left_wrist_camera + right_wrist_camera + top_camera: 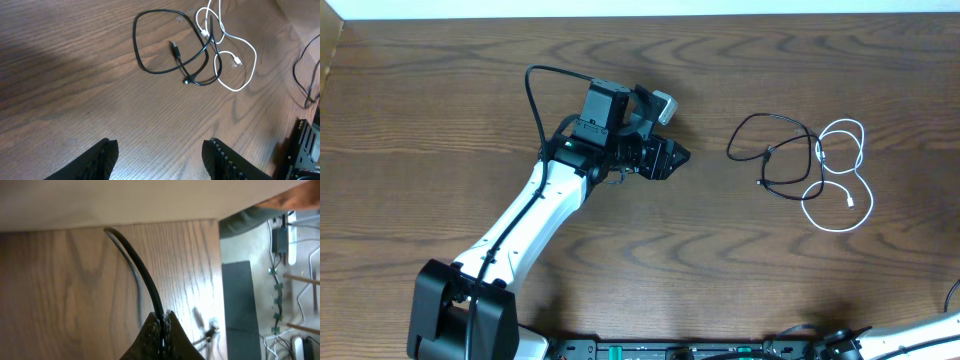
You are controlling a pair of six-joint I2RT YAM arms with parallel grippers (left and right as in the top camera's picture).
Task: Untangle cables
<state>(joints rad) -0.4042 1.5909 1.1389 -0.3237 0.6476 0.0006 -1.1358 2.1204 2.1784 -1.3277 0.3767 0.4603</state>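
Observation:
The black cable (770,152) and the white cable (863,148) lie looped across each other on the wooden table, right of centre. In the left wrist view the black loop (135,37) lies left of the white loops (255,55), and they cross in the middle. My left gripper (675,157) is open and empty (160,150), hovering over bare wood left of the cables, jaws pointing at them. My right gripper (162,317) is shut near the table's edge, far from the cables. A thicker black wire (135,265) is held between its fingertips.
The left arm (535,215) reaches diagonally from the front left. Part of the right arm (920,335) shows at the front right corner. The table edge and floor clutter (280,280) show in the right wrist view. A black frame (305,150) sits at the right.

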